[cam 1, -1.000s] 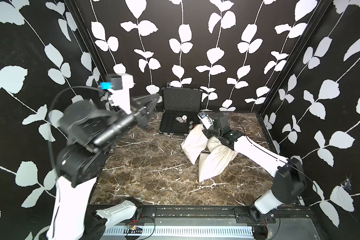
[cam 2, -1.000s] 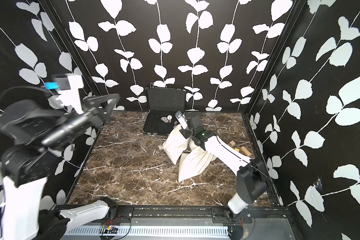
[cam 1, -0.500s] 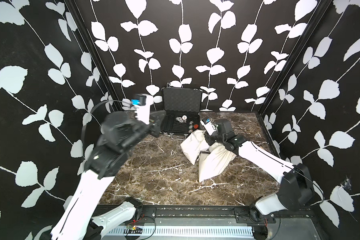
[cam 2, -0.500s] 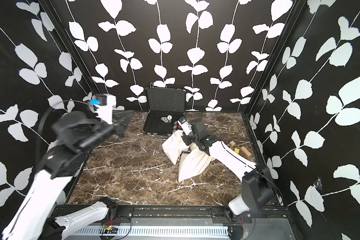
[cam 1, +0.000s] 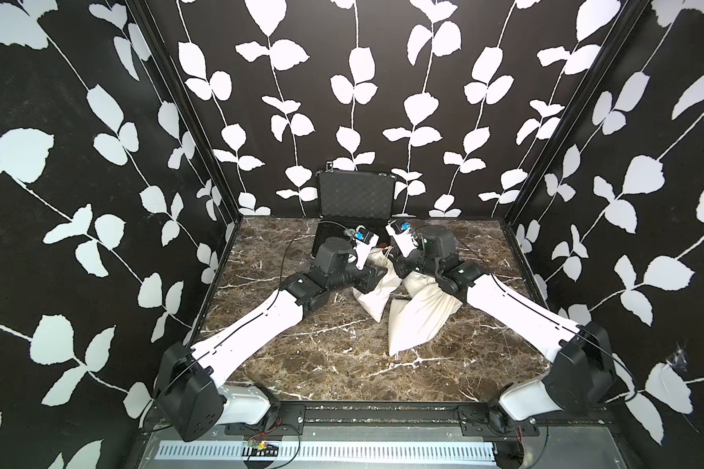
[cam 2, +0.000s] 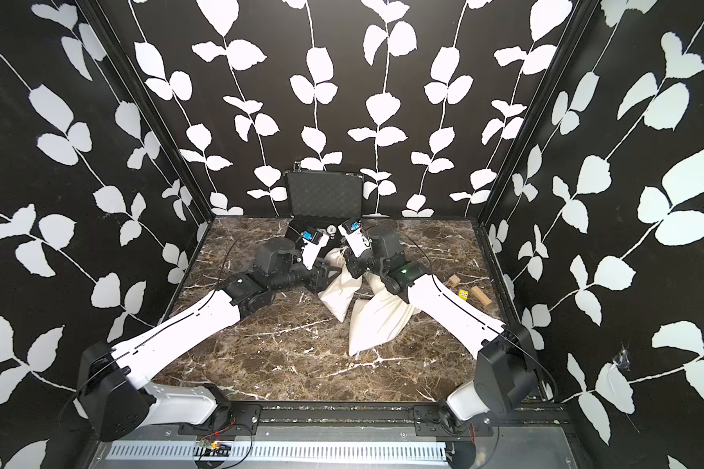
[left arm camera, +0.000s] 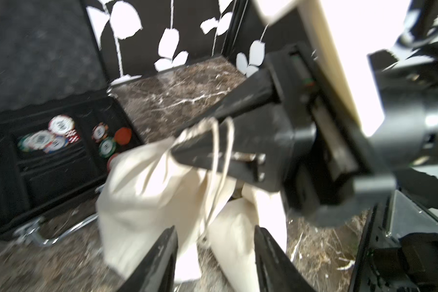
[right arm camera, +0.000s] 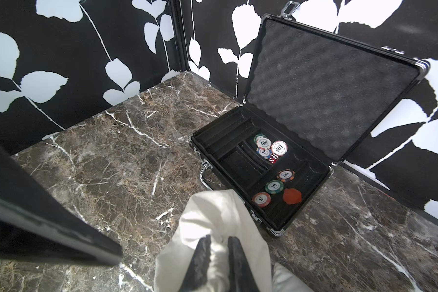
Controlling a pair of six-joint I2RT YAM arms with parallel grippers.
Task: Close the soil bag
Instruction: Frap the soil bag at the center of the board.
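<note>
The soil bag [cam 1: 413, 320] is a cream cloth drawstring sack lying folded in two lobes mid-table, seen in both top views [cam 2: 372, 320]. My right gripper [right arm camera: 219, 244] is shut on the bunched cloth at the bag's neck [right arm camera: 213, 215]. In the left wrist view the bag's cord [left arm camera: 219, 161] hangs in a loop over the right gripper's fingers [left arm camera: 208, 154]. My left gripper [left arm camera: 214, 242] is open just left of the bag [left arm camera: 149, 192], its two fingers on either side of the hanging cord and lower cloth. From above, the left gripper [cam 1: 376, 280] touches the bag's left lobe.
An open black case [right arm camera: 326, 88] with poker chips [right arm camera: 273, 149] stands at the back, right behind the bag [cam 1: 356, 199]. Two wooden blocks [cam 2: 480, 294] and a yellow die [cam 2: 463, 294] lie near the right wall. Both forearms slant in from the front corners.
My left arm has swung down from high on the left to the bag, and its jaws have opened. The right gripper has kept its hold on the bag's neck.
</note>
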